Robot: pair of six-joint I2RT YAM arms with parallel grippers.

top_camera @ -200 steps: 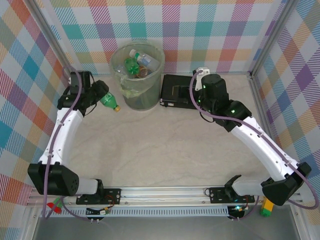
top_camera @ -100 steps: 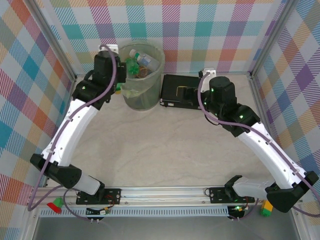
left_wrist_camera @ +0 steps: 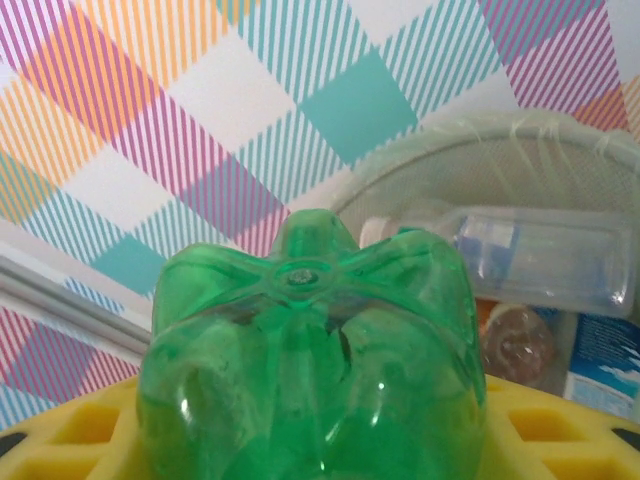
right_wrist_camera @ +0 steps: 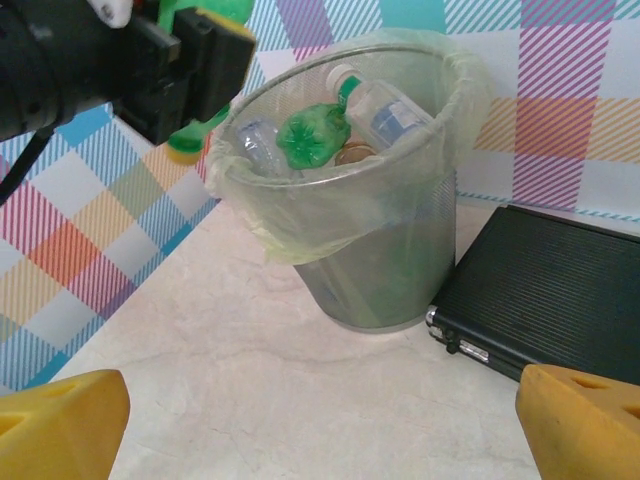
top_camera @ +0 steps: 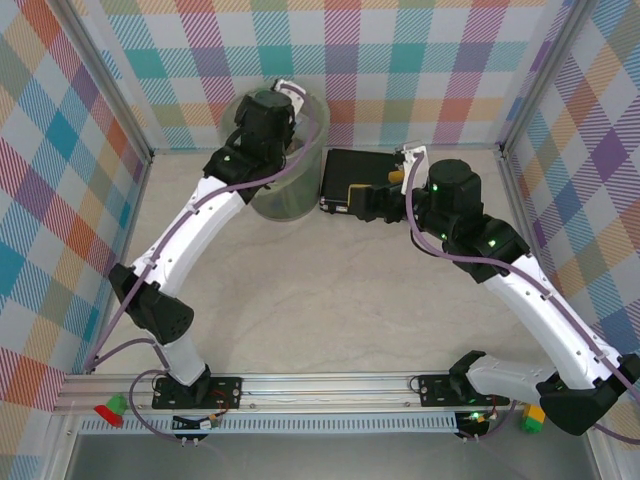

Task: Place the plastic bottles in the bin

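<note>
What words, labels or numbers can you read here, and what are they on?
No text is readable.
Blue label in the bin: too blurred.
Clear bottle label: too small.
Held green bottle: no label visible.
Black case: no text visible.

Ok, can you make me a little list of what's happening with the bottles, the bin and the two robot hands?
left gripper: shut on a green bottle, up by the bin's rim
held bottle's place: not yet inside the bin
right gripper: open, empty, above the table, facing the bin
bin: upright, lined with a clear bag
inside the bin: several bottles, among them a crushed green bottle and a clear bottle
black case: flat on the table, close beside the bin
</note>
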